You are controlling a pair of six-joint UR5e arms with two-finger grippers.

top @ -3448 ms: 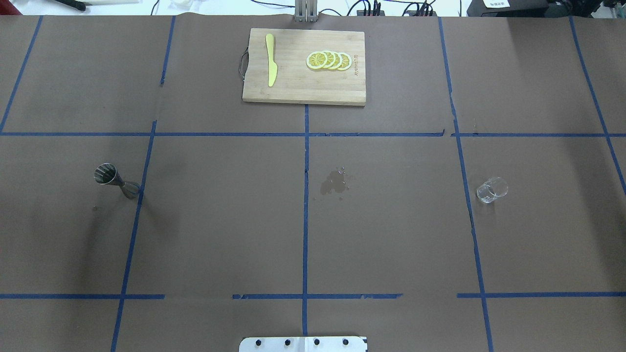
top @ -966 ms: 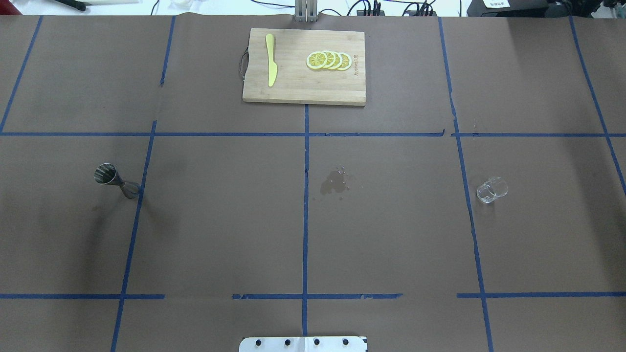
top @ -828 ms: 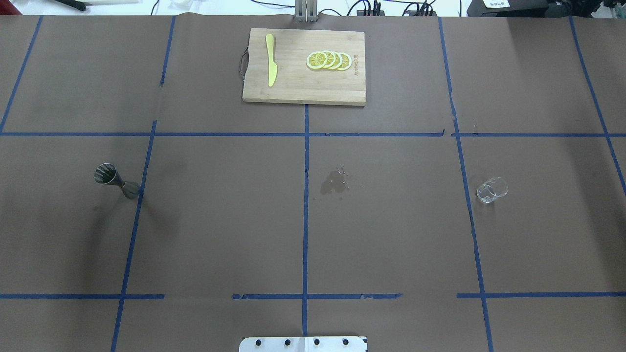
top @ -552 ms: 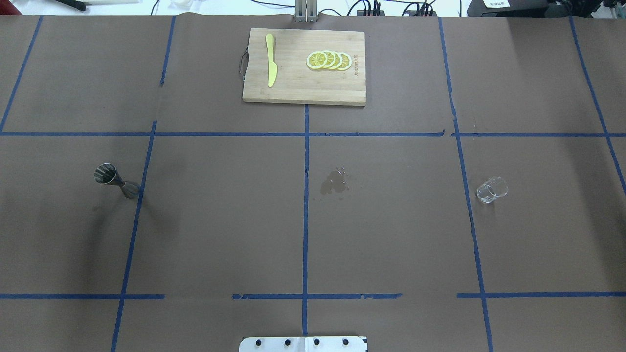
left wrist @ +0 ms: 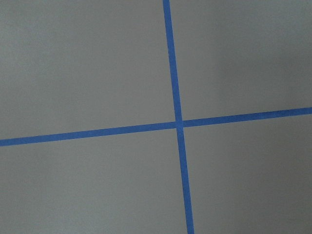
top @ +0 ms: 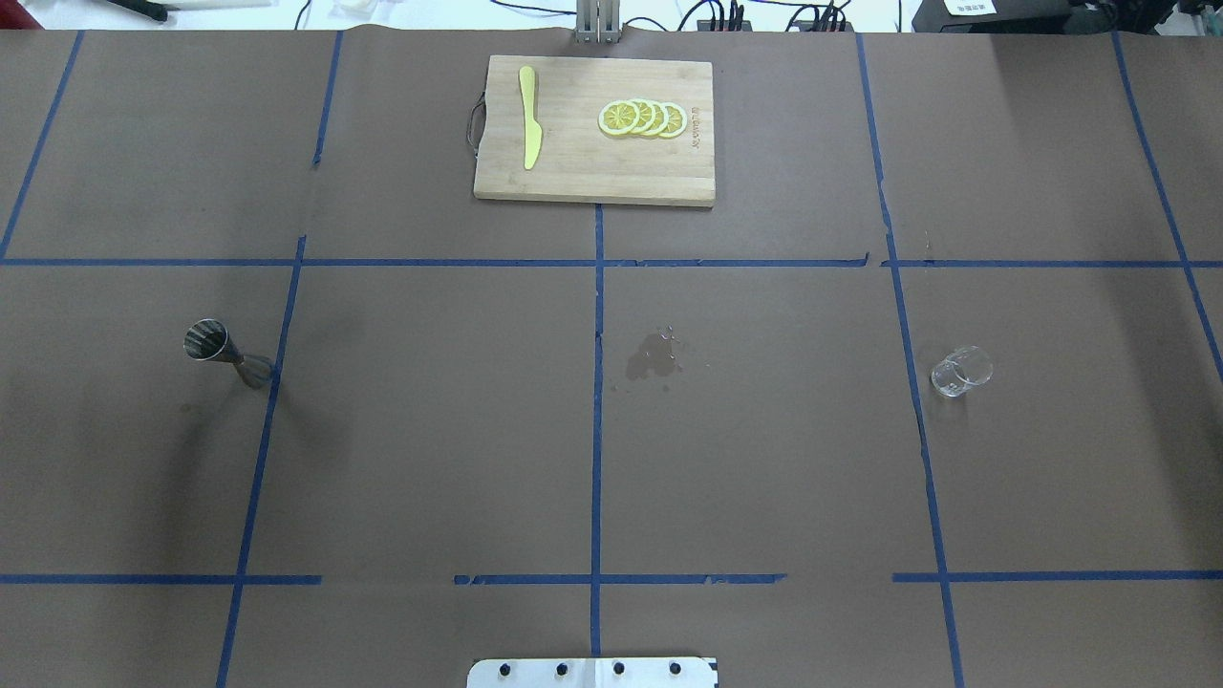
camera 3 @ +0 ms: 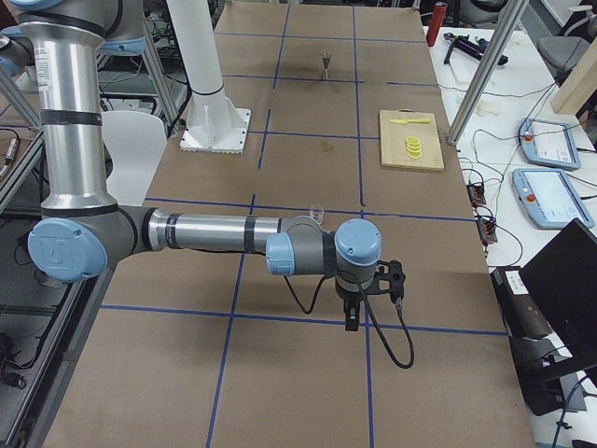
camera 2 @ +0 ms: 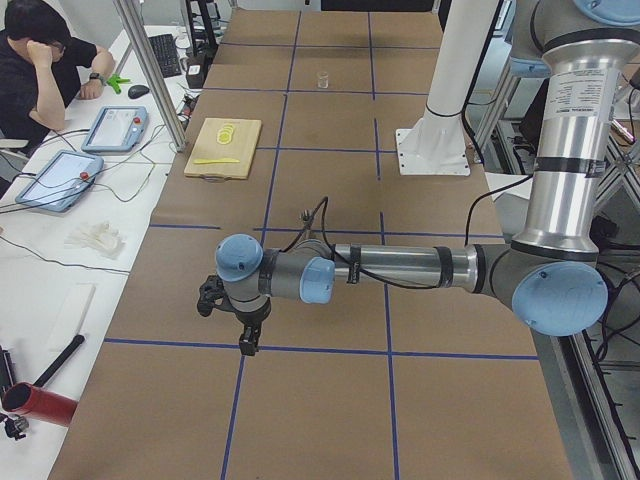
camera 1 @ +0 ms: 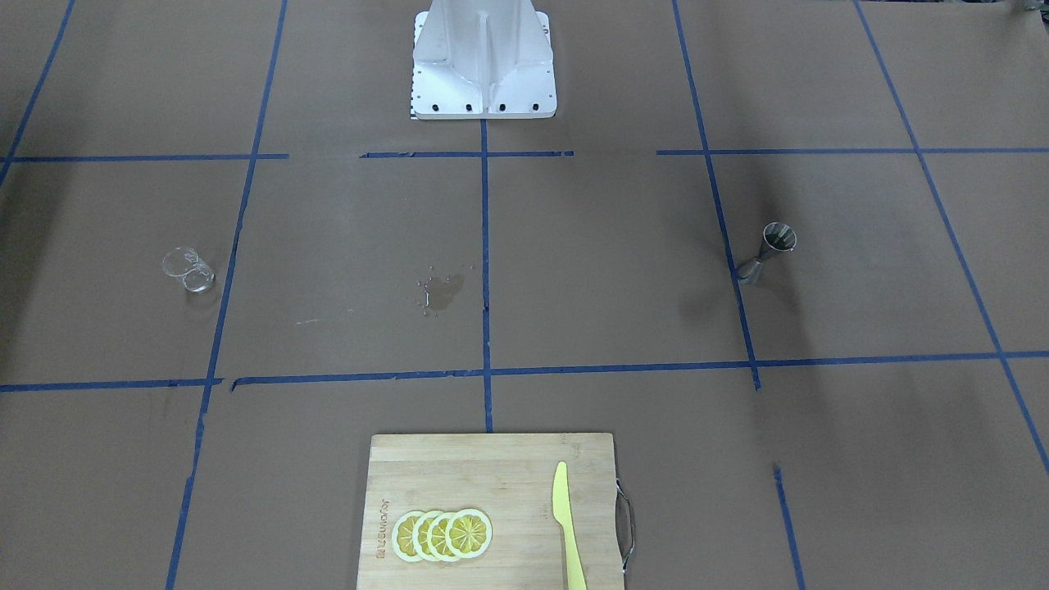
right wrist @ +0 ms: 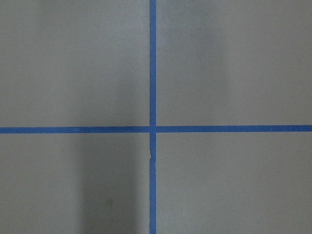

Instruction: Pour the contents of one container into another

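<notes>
Overhead exterior: small clear glass cup and silver hourglass metal jigger stand well apart, seemingly one per arm; left gripper and right gripper, clenched or released, cannot tell.

The jigger stands at the robot's left, the glass cup well apart at its right, the cutting board beyond, midway.

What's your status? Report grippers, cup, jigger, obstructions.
Left gripper, right gripper away from both vessels, jaw state unclear. Glass cup and jigger upright, far apart, untouched. Wet patch on the paper between them.
</notes>
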